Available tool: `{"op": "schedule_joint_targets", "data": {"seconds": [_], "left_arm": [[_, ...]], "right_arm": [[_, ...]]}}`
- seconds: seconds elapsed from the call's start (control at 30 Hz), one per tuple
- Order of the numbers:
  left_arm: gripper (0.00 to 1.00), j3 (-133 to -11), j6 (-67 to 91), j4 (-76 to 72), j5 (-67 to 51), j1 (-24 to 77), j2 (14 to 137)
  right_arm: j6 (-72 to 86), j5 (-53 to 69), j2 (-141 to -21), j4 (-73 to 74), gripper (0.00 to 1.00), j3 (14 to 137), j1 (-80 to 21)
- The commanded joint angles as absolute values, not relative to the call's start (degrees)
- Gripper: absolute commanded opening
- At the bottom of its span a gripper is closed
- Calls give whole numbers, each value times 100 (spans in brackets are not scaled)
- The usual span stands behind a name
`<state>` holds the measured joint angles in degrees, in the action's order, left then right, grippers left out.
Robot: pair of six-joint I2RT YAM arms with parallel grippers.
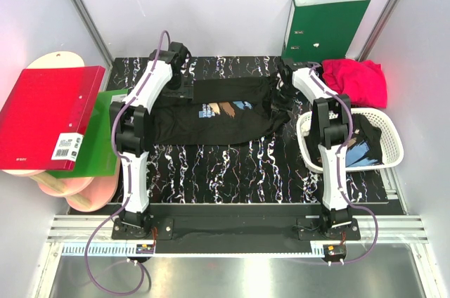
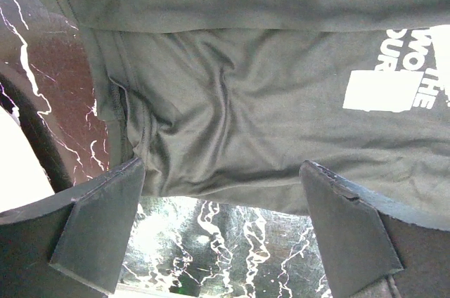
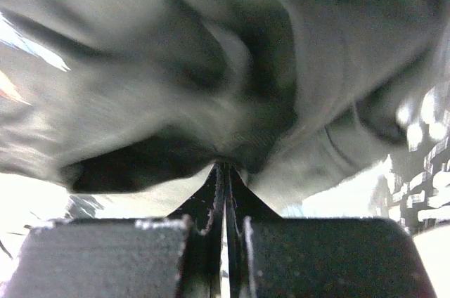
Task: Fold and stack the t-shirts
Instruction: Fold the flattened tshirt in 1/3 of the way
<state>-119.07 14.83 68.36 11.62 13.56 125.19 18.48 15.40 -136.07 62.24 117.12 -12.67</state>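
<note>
A black t-shirt [image 1: 225,112] with a tan, white and blue chest print lies spread across the back of the marble table [image 1: 232,164], its far part folded over. My left gripper [image 1: 187,89] is at the shirt's left edge. In the left wrist view the left gripper [image 2: 225,224] is open, and the black cloth [image 2: 239,115] lies just beyond its fingertips. At the shirt's right edge, my right gripper [image 1: 283,91] is shut on a pinch of black cloth [image 3: 232,101], which bunches at the right gripper [image 3: 226,168] tips. A crimson-pink t-shirt [image 1: 355,80] lies crumpled at the back right.
A white lattice basket [image 1: 306,136] at the right holds another black t-shirt [image 1: 365,145]. A red binder [image 1: 49,115] and a green binder [image 1: 98,140] lie on round wooden boards [image 1: 70,185] at the left. Another green binder [image 1: 323,27] stands against the back wall.
</note>
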Motion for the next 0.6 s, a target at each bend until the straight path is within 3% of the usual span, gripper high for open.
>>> {"op": "schedule_joint_targets", "data": {"seconds": [0.0, 0.17, 0.33, 0.57], "left_arm": [[99, -11839, 1521, 6733, 1160, 1345, 12111], [99, -11716, 1538, 6741, 1169, 1345, 12103], [99, -11619, 1573, 6732, 1160, 1353, 12076], [99, -11400, 1591, 6741, 1187, 1371, 12006]], "right_arm": [[1933, 1345, -12973, 6680, 0, 11120, -1345], [1846, 1222, -12350, 6461, 0, 10740, -1397], [1784, 845, -11936, 5715, 0, 11231, -1397], [1819, 667, -13023, 5238, 0, 12610, -1397]]}}
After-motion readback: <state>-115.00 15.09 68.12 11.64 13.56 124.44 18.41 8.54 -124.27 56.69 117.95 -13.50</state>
